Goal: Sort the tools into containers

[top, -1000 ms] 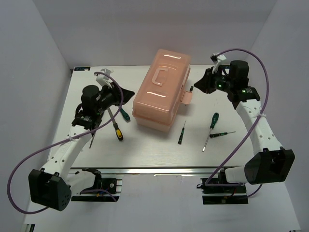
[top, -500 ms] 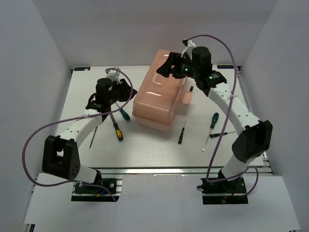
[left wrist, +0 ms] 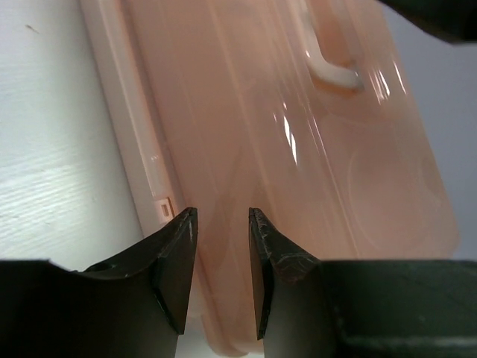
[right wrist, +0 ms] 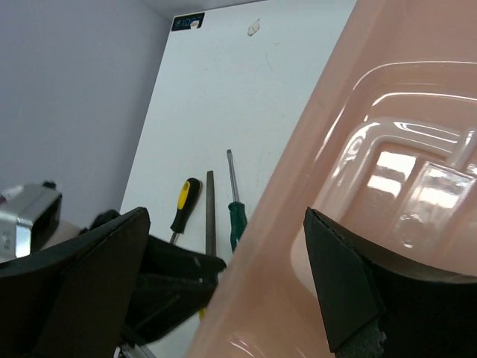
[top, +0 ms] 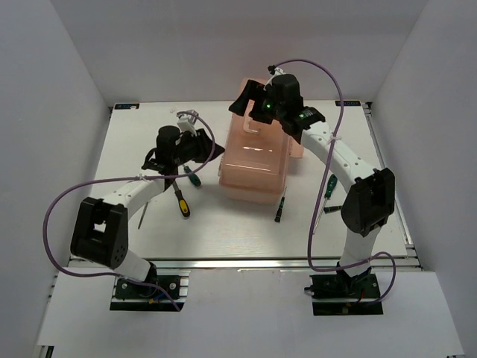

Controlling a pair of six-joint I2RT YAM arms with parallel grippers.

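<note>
Jaws of the right gripper [right wrist: 223, 298] stood wide apart over the far end of the toolbox [top: 257, 164], with nothing between them. Jaws of the left gripper [left wrist: 222, 272] stood a narrow gap apart at the box's left wall. Pink plastic showed in the gap, and whether they pinched it could not be told.

The toolbox sat lid-shut near the middle of the table [top: 223, 231], its long axis running from the near edge toward the far wall. The lid handle [left wrist: 332, 71] lay on top along that axis.

All tools lay flat outside the box.
- Left of it: a yellow-handled screwdriver [top: 182, 202], handle nearest the arms, shaft pointing away and slightly left. Just beyond it lay a green-handled screwdriver [top: 193, 177].
- At the box's near right corner: a small precision screwdriver [top: 279, 208], lengthwise near-to-far.
- Further right: a second green-handled screwdriver [top: 329, 184], handle far, shaft pointing toward the near edge.

The table was white and matte. Plain pale walls [top: 186, 45] enclosed it on three sides.
</note>
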